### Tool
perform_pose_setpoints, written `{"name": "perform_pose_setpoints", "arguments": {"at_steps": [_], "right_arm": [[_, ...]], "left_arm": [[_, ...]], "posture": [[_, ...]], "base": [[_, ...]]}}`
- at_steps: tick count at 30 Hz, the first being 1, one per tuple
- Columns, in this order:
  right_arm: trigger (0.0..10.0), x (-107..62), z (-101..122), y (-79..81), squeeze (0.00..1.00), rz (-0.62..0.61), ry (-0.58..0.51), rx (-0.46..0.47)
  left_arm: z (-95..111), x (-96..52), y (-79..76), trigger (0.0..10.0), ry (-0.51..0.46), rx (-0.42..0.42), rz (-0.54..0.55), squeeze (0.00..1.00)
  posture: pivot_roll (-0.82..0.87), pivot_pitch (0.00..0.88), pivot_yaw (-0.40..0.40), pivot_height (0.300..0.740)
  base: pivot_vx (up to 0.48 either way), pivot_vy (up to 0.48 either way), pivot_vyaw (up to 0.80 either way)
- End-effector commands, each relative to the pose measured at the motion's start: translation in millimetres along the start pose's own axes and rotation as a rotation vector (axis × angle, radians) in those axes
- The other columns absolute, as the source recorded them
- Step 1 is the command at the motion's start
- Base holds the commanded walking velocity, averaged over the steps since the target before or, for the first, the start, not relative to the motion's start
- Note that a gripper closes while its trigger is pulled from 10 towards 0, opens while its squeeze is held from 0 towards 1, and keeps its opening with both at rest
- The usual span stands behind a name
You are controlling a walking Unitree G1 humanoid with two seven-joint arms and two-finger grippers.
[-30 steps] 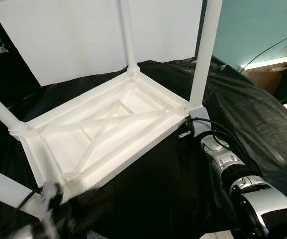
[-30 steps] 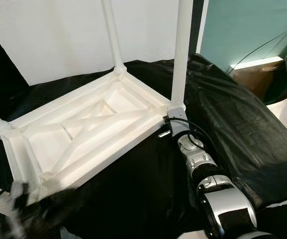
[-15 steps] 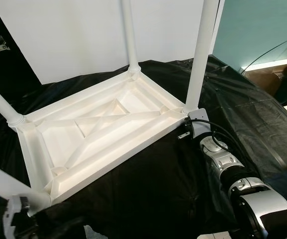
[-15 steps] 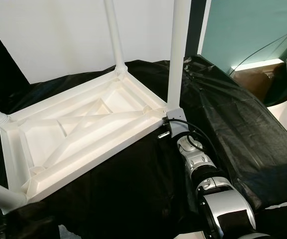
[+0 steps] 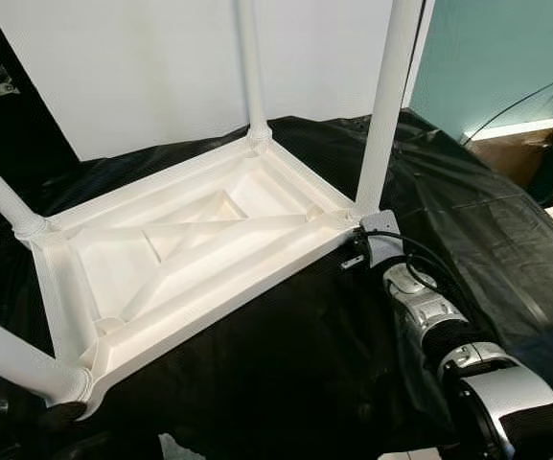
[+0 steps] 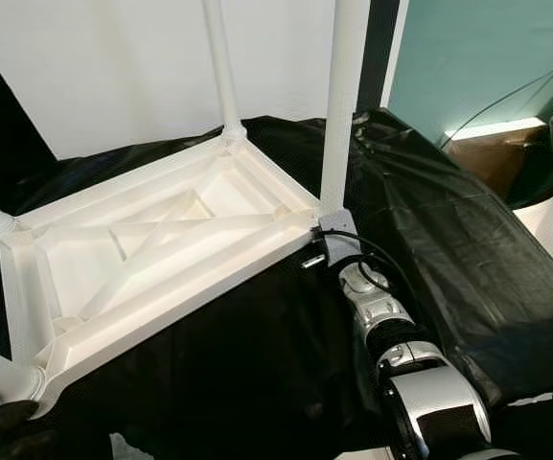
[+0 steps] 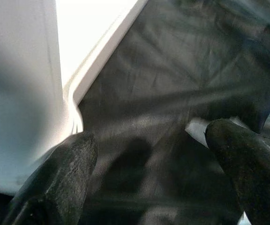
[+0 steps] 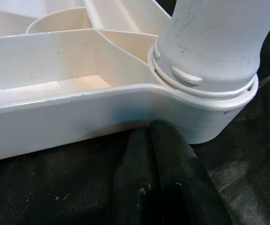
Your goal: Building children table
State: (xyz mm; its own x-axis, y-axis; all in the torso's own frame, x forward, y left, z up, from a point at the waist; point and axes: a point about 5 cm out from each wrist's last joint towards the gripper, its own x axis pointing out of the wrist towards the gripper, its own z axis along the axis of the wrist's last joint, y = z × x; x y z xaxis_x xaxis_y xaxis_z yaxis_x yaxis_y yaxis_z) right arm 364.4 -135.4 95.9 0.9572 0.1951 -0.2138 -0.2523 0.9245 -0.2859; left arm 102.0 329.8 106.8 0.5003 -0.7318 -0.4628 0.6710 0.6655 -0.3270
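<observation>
Legs [image 5: 387, 105] of upturned table [image 5: 199, 259] run off-frame.

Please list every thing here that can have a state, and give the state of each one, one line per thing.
White plastic children's table top: upside down on the black sheet, ribbed underside up.
Four white round legs: fitted in the corner sockets, standing up.
Right gripper: shut, fingers together, tips against the table corner under a leg socket.
Left gripper: open, beside the table's near-left corner, holding nothing.
</observation>
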Motion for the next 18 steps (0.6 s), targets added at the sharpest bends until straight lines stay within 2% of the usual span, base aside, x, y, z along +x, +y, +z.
{"name": "perform_pose_setpoints", "arguments": {"at_steps": [1,4,7,9,12,14,15,16,17,18], "right_arm": [[10.0,-2.6,-11.6,0.1,0.0,0.001,0.053,0.008],[10.0,-2.1,-10.9,1.9,0.0,0.005,0.052,0.008],[10.0,-1.1,-9.2,5.8,0.0,0.016,0.049,0.009],[10.0,-0.8,-8.7,7.0,0.0,0.02,0.047,0.009],[10.0,-0.8,-8.7,7.4,0.0,0.023,0.047,0.009],[10.0,-0.8,-8.8,7.5,0.0,0.024,0.048,0.009],[10.0,-1.0,-9.2,7.7,0.0,0.025,0.048,0.009],[10.0,-1.0,-9.2,7.7,0.0,0.025,0.048,0.009],[10.0,-1.2,-9.9,7.9,0.0,0.025,0.05,0.009],[10.0,-1.2,-9.9,7.9,0.0,0.025,0.05,0.009]], "left_arm": [[-13.5,-19.1,5.4,10.0,0.11,-0.029,0.071,0.0],[-17.3,-25.5,10.0,10.0,0.126,-0.026,0.112,0.0],[-12.9,-33.8,21.5,10.0,0.087,-0.003,0.202,0.0],[-5.4,-38.1,32.2,10.0,0.041,0.051,0.291,0.0],[15.4,-39.7,50.2,10.0,-0.082,0.157,0.435,0.0],[24.0,-39.8,56.1,10.0,-0.137,0.189,0.482,0.0],[38.2,-37.3,61.6,10.0,-0.229,0.229,0.527,0.0],[38.2,-37.3,61.6,10.0,-0.229,0.229,0.527,0.0],[50.8,-34.2,63.2,10.0,-0.326,0.237,0.529,0.0],[50.8,-34.2,63.2,10.0,-0.326,0.237,0.529,0.0]], "posture": [[0.13,0.016,0.035,0.74],[0.13,0.018,0.033,0.74],[0.14,0.017,0.03,0.74],[0.14,0.017,0.029,0.74],[0.14,0.015,0.027,0.74],[0.14,0.015,0.027,0.74],[0.14,0.015,0.027,0.74],[0.14,0.015,0.027,0.74],[0.13,0.011,0.026,0.74],[0.13,0.011,0.026,0.74]], "base": [[0.0,0.0,0.0],[0.0,0.0,0.0],[0.0,0.0,0.0],[0.0,0.0,0.0],[0.0,0.0,0.0],[0.0,0.0,0.0],[0.0,0.0,0.0],[0.0,0.0,0.0],[0.0,0.0,0.0],[0.0,0.0,0.0]]}}
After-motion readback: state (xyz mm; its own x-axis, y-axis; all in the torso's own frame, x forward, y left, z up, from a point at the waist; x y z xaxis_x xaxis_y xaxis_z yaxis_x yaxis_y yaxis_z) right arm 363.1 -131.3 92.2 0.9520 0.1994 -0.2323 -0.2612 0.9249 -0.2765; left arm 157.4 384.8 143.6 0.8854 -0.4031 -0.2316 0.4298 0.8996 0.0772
